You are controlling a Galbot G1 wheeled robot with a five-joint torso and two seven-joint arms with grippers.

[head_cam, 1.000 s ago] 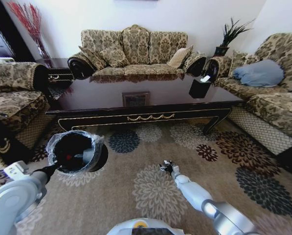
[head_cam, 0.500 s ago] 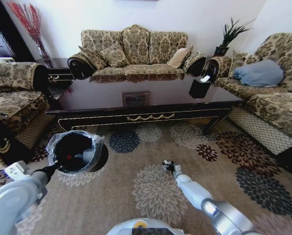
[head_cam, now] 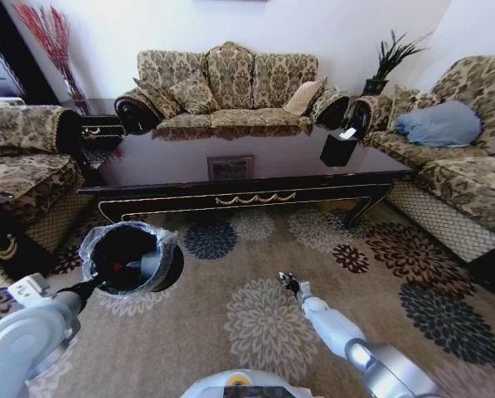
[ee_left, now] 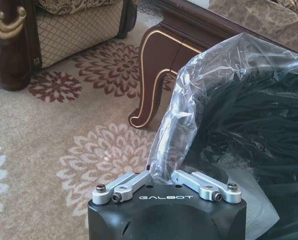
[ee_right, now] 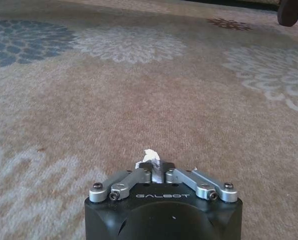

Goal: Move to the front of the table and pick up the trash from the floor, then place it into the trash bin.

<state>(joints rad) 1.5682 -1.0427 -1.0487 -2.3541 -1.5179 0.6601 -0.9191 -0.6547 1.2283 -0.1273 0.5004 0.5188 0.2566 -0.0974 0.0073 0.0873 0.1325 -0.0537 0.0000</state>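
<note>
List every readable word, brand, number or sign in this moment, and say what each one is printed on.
"GALBOT": on the black body of the left gripper, which is shut on the plastic liner at the rim of the trash bin.
"GALBOT": on the black body of the right gripper, which is shut on a tiny white scrap over the carpet.
The framed item on the table: too small to read.

A flowered carpet (head_cam: 255,323) covers the floor. On it stand the dark table (head_cam: 247,178) and, just before its left end, the bin (head_cam: 127,257). The tabletop bears a black box (head_cam: 338,148) near its right end.
</note>
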